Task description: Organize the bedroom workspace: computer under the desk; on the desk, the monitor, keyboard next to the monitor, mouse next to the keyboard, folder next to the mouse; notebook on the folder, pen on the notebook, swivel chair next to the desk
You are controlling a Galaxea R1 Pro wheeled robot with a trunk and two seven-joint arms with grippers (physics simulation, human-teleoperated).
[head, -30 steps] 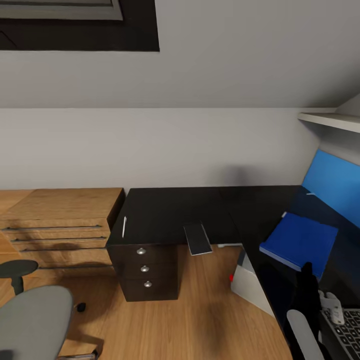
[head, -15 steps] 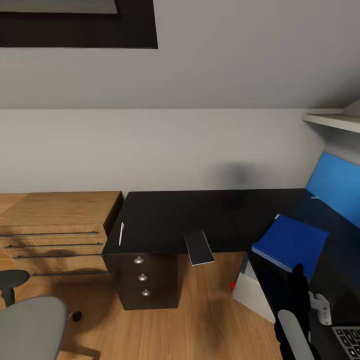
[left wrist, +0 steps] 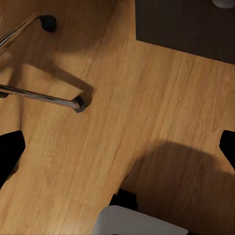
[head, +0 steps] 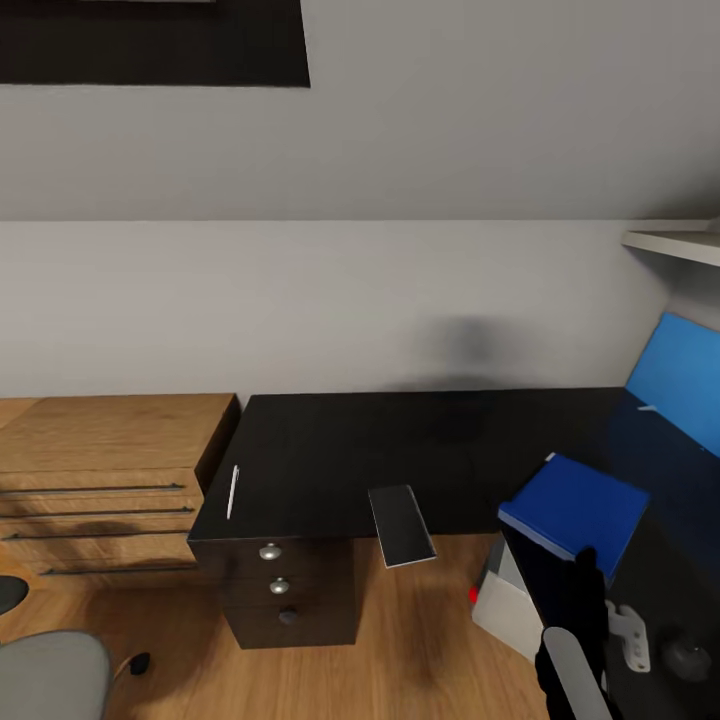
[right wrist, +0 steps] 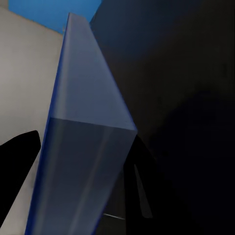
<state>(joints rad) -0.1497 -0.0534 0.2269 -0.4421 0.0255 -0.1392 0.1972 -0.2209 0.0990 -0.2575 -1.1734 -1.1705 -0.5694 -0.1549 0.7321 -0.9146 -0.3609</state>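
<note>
At the desk's (head: 400, 440) right wing we see the right gripper (right wrist: 81, 161) with its fingers spread either side of the blue folder (head: 575, 508), apparently not yet clamping. The notebook (head: 401, 525) overhangs the front edge; the pen (head: 233, 491) lies near the left end. The left gripper (left wrist: 117, 152) hangs spread above the floor (left wrist: 147, 107).

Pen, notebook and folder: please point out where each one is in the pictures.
pen (head: 232, 492), head view, middle of its white shaft.
notebook (head: 401, 524), head view, centre of its dark cover.
folder (head: 580, 500), head view, middle of its blue cover.
</note>
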